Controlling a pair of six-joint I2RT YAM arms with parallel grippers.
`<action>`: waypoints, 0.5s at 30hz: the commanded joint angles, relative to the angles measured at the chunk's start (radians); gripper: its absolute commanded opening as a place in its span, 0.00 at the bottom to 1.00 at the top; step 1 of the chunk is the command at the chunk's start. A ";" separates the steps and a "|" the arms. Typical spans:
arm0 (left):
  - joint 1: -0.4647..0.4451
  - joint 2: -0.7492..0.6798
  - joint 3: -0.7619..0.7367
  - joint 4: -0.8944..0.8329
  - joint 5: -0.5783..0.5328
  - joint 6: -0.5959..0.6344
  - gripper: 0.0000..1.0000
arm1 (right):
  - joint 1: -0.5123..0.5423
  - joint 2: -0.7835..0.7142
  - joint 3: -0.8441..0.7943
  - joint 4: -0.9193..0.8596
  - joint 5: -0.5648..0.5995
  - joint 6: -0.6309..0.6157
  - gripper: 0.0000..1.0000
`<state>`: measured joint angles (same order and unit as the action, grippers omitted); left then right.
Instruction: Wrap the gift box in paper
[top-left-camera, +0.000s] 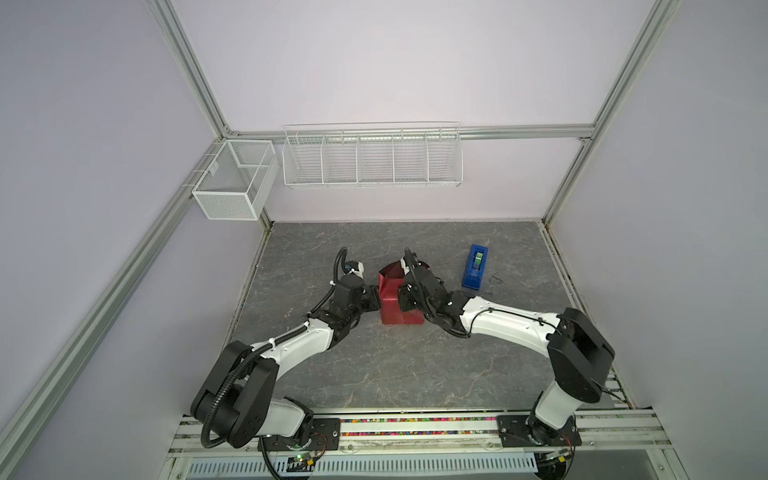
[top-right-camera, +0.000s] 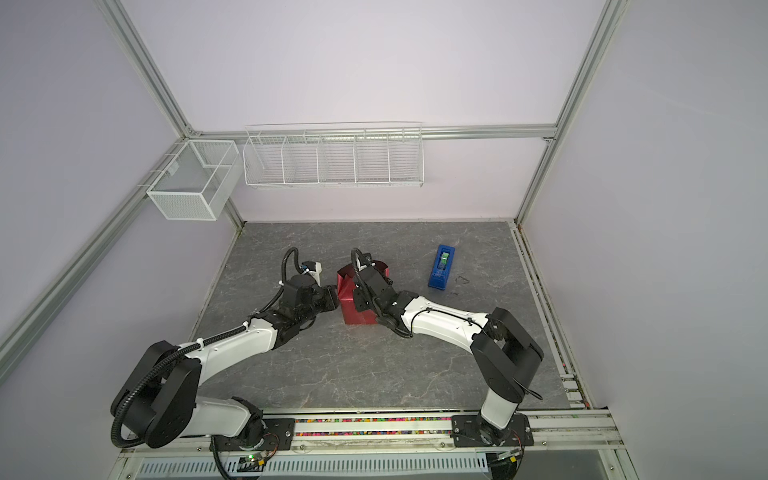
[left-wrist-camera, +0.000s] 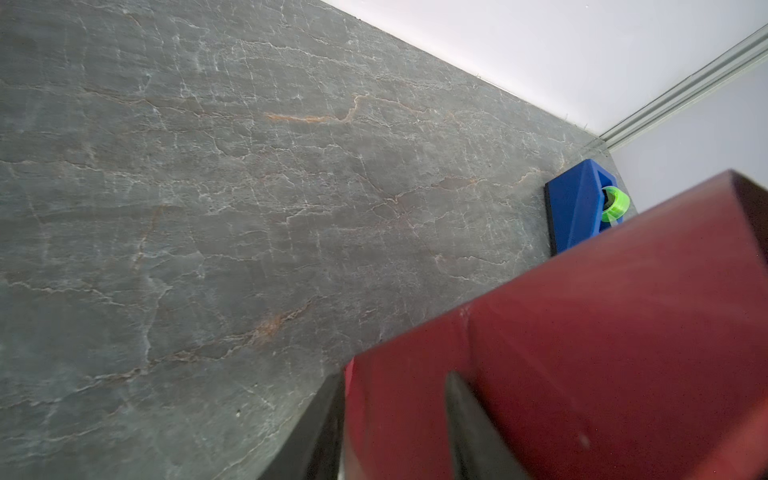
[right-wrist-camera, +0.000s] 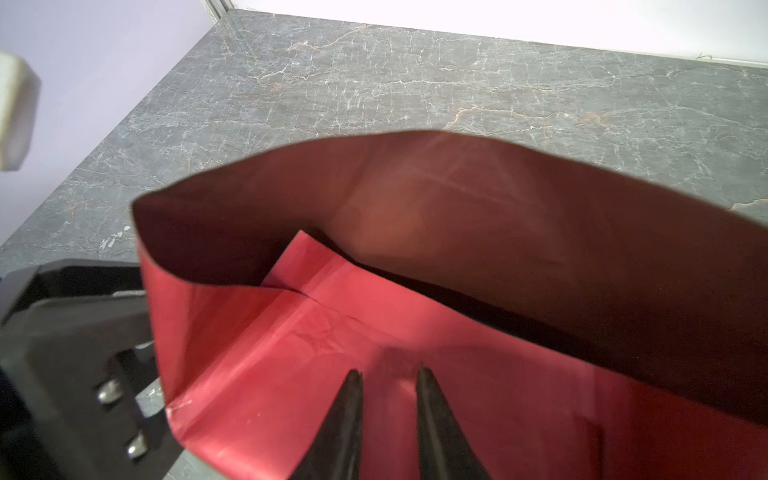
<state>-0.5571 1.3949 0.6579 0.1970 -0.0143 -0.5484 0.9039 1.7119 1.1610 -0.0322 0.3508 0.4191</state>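
Jaws both at the paper (top-left-camera: 392, 309)

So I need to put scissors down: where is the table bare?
Bare: the wide front of the table by the rail, and the back strip behind the paper. Crowded: the middle around the paper, and by the tape dispenser at right.
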 joint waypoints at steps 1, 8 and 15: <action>-0.023 -0.029 0.024 0.032 -0.005 -0.010 0.41 | -0.003 0.042 -0.024 -0.063 -0.021 0.016 0.27; -0.023 -0.059 0.022 0.037 -0.040 -0.012 0.40 | -0.003 0.040 -0.028 -0.063 -0.021 0.018 0.27; -0.023 -0.027 0.023 0.059 -0.022 -0.016 0.40 | -0.003 0.046 -0.027 -0.063 -0.025 0.020 0.26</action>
<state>-0.5728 1.3556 0.6582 0.2176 -0.0498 -0.5488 0.9035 1.7138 1.1610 -0.0284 0.3500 0.4194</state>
